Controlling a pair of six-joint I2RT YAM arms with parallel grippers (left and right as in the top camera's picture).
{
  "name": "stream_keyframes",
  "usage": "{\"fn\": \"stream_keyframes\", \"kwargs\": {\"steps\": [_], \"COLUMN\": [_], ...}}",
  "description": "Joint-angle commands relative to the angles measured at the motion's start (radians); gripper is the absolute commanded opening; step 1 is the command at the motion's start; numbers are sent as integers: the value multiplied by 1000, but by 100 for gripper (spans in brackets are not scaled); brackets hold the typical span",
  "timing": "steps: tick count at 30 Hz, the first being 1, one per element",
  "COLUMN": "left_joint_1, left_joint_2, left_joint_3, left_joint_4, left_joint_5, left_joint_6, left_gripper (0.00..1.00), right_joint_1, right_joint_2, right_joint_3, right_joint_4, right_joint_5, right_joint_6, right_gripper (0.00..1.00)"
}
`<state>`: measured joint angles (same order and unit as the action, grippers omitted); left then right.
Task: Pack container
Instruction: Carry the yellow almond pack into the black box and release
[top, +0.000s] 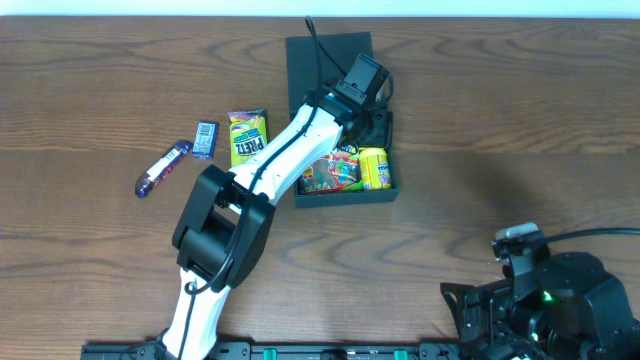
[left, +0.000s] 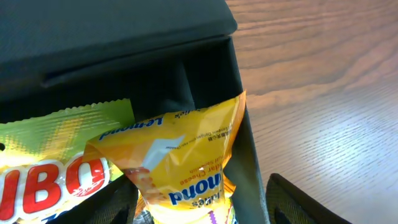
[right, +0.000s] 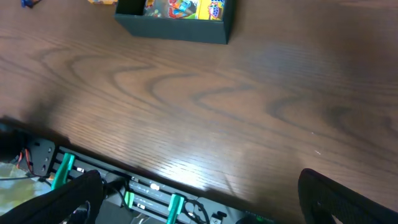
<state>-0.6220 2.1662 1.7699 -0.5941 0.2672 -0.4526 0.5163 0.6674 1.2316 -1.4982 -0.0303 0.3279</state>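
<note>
1. purple wrapped bar (top: 162, 168) — on the surface (top: 500, 110), farthest out to the left of the left end effector (top: 372, 115).
2. small blue packet (top: 205, 138) — just beside the bar, on the side nearer that end effector.
3. green-yellow packet (top: 247, 137) — nearer again, also left of it, outside the container (top: 345, 195).
4. container — black box directly beneath the left end effector, lid (top: 330, 55) laid back on the far side; holds a red-lettered packet (left: 43, 180) and a yellow packet (left: 186, 155), overlapping.
5. left end effector — low over the box's right end, fingers (left: 311, 202) spread apart, yellow packet lying between them, no grip on it visible.
6. right end effector (right: 199, 180) — well apart, near and right of the container; fingers wide, holding nothing.
</note>
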Motion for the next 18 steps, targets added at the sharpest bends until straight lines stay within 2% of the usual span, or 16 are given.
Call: {"fn": "stream_keyframes", "kwargs": {"steps": [1,6,11,13,15,17,18], "left_joint_1": [4,10,14,14,14,14,14], "left_joint_2": [18,1,-46,-63,-81,-97,-104], "left_joint_3": [26,28,29,29,29,29,29], "left_joint_4": [-5,-11,-10,-10,-10,-10,-10], "left_joint_5": [12,10,-47,-66,-76,-76,-77], "left_joint_6": [-5,7,69,72,84,96,98], "left_gripper": [67,63,70,76,77,75,68], "right_joint_1": [-5,-5,-5,-5,-5,-5,-5], "right_joint_2": [0,0,0,0,0,0,0], "right_joint_3": [11,11,11,11,11,11,11], "right_joint_4": [2,2,2,2,2,2,2], "right_joint_5": [4,4,4,4,4,4,4], "right_joint_6": [-15,-15,-15,-15,-15,-15,-15], "right_gripper": [99,99,99,99,99,99,99]}}
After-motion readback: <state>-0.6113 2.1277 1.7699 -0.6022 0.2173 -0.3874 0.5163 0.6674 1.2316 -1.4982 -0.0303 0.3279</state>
